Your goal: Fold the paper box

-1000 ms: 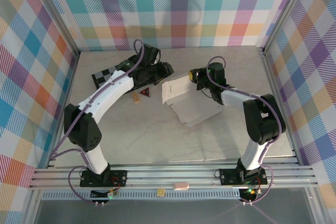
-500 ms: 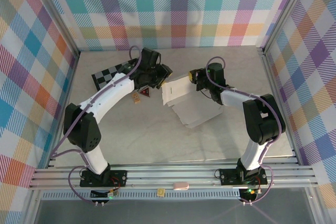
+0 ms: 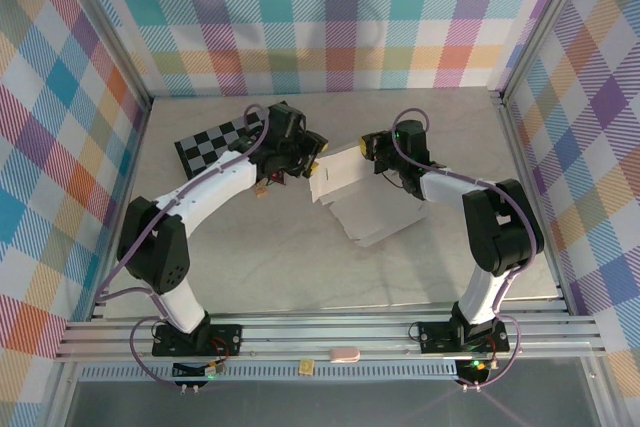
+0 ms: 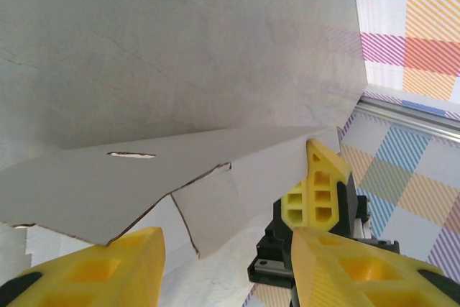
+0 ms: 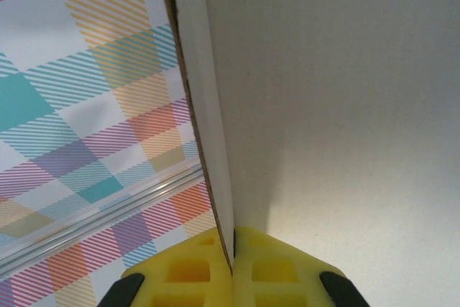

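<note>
In the top external view, the paper box [image 3: 372,209] lies on the tabletop [image 3: 300,267] slightly right of frame centre. Its long axis runs diagonally from upper left to lower right, and its upper-left panel is lifted off the surface and faces the bottom of the frame. The right hand [image 3: 368,147] sits at the upper edge of that raised panel, probably to keep it upright as a wall while the flat remainder rests on the tabletop as the base. The left hand [image 3: 312,154] is just beside the panel's left edge, opposite the right hand, which suggests it is positioned to fold in a side flap. A checkered board [image 3: 213,139] lies well apart at the upper left. In the left wrist view, the left hand [image 4: 226,257] has its yellow fingers [image 4: 108,271] apart and gripping nothing, though a corner of the paper box [image 4: 129,181] reaches down toward the gap. The panel spans the frame as a tilted sheet with cut flap lines and a slot, and the right hand [image 4: 320,177] sits at its right end. In the right wrist view, the right hand [image 5: 233,264] has its fingers pressed together on the edge of the paper box [image 5: 330,106]. The cardboard rises edge-on from the bottom centre to the top of the frame.
</note>
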